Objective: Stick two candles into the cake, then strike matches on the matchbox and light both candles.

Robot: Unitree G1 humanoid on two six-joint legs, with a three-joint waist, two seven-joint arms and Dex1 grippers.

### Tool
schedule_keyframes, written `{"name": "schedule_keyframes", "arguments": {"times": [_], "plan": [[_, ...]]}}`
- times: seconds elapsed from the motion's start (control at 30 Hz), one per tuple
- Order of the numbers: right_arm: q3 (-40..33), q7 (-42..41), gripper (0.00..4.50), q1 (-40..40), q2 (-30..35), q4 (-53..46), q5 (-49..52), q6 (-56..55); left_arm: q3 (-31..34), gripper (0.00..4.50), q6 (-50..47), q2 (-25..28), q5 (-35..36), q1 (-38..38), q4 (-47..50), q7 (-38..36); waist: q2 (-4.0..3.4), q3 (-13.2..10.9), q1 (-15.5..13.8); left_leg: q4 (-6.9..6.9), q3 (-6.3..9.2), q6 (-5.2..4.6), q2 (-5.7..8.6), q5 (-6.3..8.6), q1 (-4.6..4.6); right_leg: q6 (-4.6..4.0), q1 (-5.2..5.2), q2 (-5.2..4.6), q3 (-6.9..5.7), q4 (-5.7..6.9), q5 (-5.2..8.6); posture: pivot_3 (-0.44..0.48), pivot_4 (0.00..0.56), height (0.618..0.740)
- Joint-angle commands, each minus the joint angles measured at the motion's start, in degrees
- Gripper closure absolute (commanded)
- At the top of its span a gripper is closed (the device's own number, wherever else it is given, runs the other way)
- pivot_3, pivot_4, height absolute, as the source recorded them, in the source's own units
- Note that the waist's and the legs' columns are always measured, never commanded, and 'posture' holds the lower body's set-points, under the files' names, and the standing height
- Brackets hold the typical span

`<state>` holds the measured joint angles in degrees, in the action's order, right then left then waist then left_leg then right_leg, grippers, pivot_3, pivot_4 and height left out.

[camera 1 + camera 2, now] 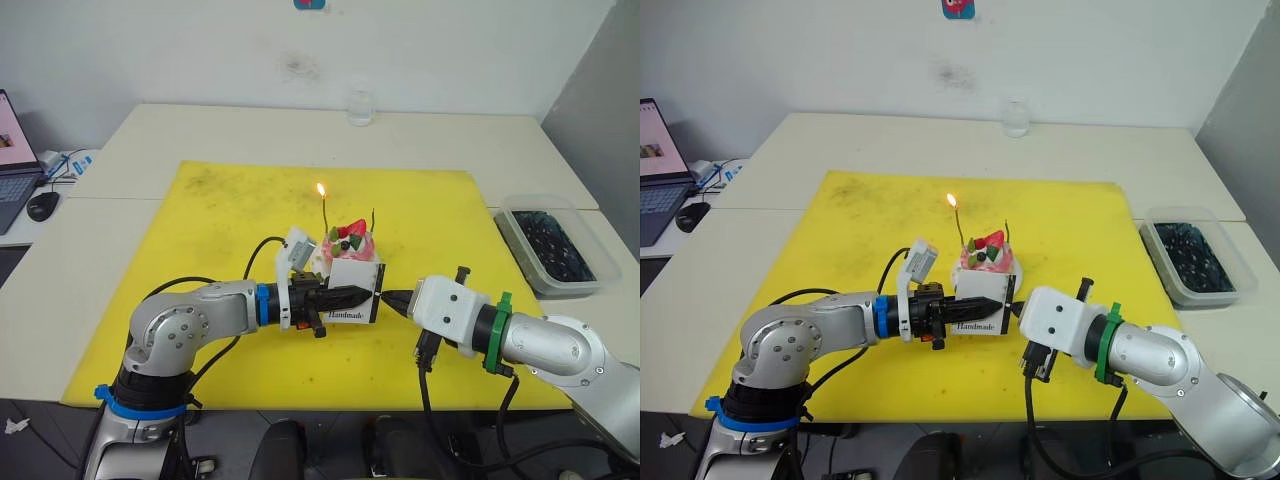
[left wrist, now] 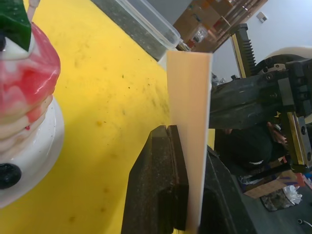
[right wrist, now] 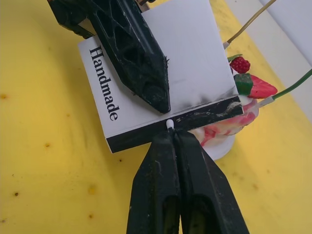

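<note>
The flat white rectangular matchbox (image 3: 161,78) is being held up in the air just in front of the small round pink cake (image 1: 351,247), at about 6 o'clock from it, near the middle of the yellow mat (image 1: 220,210) that is covering the pale desk (image 1: 200,130). The left end effector (image 1: 345,297) is clamping the box between closed fingers, one black finger (image 3: 131,48) lying across the printed face. The word "Handmade" is reading in black along that face, and a black striking strip is running along the edge facing the right arm. The right end effector (image 3: 170,134) is pinched shut on a short thin match (image 3: 169,124) whose pale tip is touching the strip. Two thin yellow-green candles (image 1: 326,215) are standing in the cake; the one at 10 o'clock is burning. Wide bare mat is lying open at 9 and 12 o'clock. A clear plastic tub (image 1: 556,245) holding dark pieces is sitting off the mat at 3 o'clock, and a clear glass (image 1: 360,106) is standing at 12 o'clock near the desk's far edge
</note>
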<state>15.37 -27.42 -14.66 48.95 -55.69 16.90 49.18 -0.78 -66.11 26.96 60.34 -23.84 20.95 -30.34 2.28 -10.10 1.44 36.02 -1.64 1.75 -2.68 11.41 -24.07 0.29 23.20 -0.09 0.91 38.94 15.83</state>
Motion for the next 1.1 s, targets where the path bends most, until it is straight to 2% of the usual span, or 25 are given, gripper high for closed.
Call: {"name": "schedule_keyframes", "arguments": {"times": [0.03, 0.67, 0.97, 1.1], "plan": [[-0.7, 0.24, 4.48, -0.85, -0.66, -1.31, -0.21, 2.72, 0.19, 4.5, 2.69, -0.9, -1.66, 0.33, 2.83, 1.12, 0.0, 0.0, -0.02, 0.0, 0.01, 0.0, 0.0, 0.0, 0.0, 0.0, 0.0, 0.0, -0.01, 0.0, 0.0, 0.0, 0.15, 0.74], [-3.55, 1.25, 4.48, -3.0, -6.64, -3.45, 1.74, 13.92, -0.66, 4.5, 3.7, -2.67, -3.01, 1.85, 4.43, 2.03, 0.0, 0.0, 0.02, 0.0, 0.0, 0.0, 0.01, 0.0, 0.0, 0.0, 0.0, 0.0, -0.01, 0.01, 0.0, 0.0, 0.15, 0.74], [-5.81, 0.21, 4.48, -2.69, -3.4, -4.31, 2.86, 13.29, -0.64, 4.5, 4.55, -2.73, -4.94, 1.24, 3.18, 2.69, 0.0, 0.0, 0.03, 0.0, 0.0, 0.0, 0.02, 0.0, 0.0, 0.0, 0.0, 0.03, -0.01, 0.01, 0.0, 0.0, 0.15, 0.74], [-3.82, 0.43, 4.48, -3.31, -2.19, -4.31, 1.79, 10.83, -0.92, 4.5, 4.52, -2.99, -5.46, 0.78, 2.59, 2.71, 0.0, 0.0, 0.03, 0.0, 0.01, -0.01, 0.02, 0.0, 0.0, 0.0, 0.0, 0.03, -0.01, 0.0, 0.0, 0.0, 0.15, 0.74]]}}
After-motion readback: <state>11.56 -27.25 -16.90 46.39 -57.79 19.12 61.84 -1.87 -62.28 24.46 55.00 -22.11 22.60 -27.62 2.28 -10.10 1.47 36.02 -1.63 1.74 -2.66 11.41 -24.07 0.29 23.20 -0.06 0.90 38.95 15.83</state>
